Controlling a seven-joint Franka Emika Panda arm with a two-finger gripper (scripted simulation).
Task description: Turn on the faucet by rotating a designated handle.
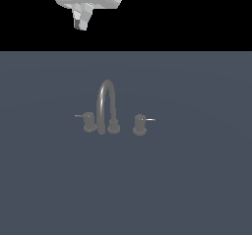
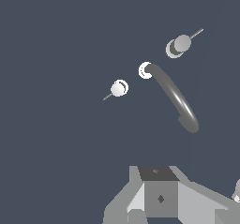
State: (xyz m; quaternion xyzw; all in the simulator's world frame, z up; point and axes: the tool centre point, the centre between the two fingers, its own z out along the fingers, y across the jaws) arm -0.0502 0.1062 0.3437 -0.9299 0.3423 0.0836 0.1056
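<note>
Two knobs flank the faucet [image 1: 106, 106] on the counter [image 1: 197, 180]; the handle [image 1: 88, 121] is seen at the exterior view's left. Only the wrist view shows them from above. The jaws' state cannot be told.

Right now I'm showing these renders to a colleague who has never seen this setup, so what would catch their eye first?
The tall arched gooseneck spout stands mid-scene on the flat blue-grey surface. A short knob flanks it on each side: the handle with a dull rod at the exterior view's left, the other knob with a brighter rod at its right. The pale robot hand hangs far above.
</note>
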